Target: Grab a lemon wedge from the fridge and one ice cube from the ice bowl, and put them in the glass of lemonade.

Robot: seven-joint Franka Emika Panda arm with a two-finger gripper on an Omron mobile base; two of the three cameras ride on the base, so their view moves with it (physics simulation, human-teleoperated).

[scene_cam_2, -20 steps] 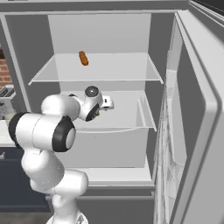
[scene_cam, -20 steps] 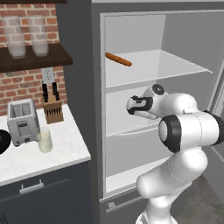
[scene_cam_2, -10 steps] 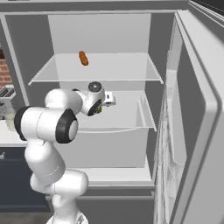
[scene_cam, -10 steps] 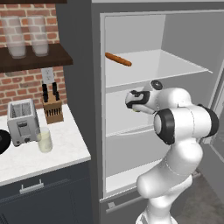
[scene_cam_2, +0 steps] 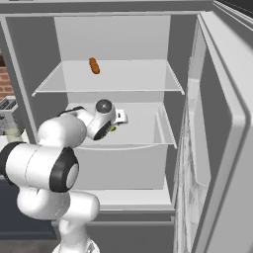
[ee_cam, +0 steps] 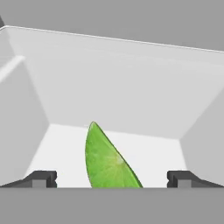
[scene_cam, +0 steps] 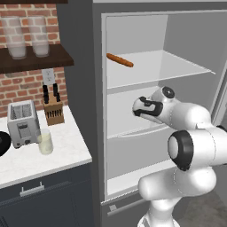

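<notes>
— Why is the claw (ee_cam: 112,179) so deep in the fridge (scene_cam: 84,88)?
— Spread wide, holding nothing; the lemon wedge (ee_cam: 107,159) lies on the middle shelf (scene_cam_2: 143,133), between its tips, ready for pinching.

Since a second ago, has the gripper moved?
Yes. In the left base view the gripper has gone right and slightly down, inside the fridge above its middle shelf, under the sausage. It hangs open over the lemon wedge.
</notes>
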